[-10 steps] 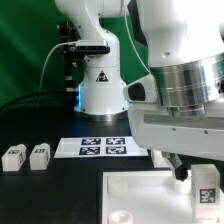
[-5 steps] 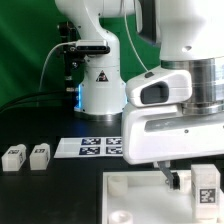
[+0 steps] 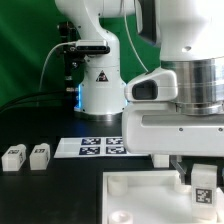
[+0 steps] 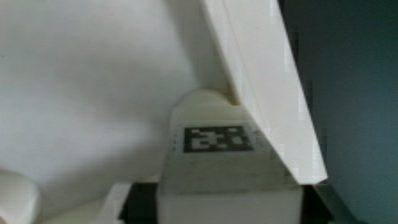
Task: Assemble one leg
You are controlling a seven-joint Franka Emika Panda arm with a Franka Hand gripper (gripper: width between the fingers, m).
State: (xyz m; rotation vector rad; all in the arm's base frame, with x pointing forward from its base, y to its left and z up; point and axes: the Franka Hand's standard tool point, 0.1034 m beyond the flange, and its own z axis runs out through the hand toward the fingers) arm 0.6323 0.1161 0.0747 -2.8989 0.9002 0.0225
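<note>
My gripper (image 3: 198, 180) is shut on the leg (image 3: 206, 178), a small white block with a black-and-white tag facing the camera. I hold it upright at the near right of the large white square panel (image 3: 140, 190), down at its surface; whether it touches is hidden. In the wrist view the leg (image 4: 217, 150) sits between my dark fingers (image 4: 146, 205), tag side up, with the panel (image 4: 89, 90) behind it. The panel's raised edge (image 4: 258, 80) runs past the leg, with dark table beyond.
Two more white legs (image 3: 14, 156) (image 3: 39, 154) lie on the black table at the exterior view's left. The marker board (image 3: 100, 147) lies behind the panel. The arm's white base (image 3: 100, 85) stands at the back in front of a green backdrop.
The hand has turned in place at the exterior view's right. The leg stays gripped over the panel's right part.
</note>
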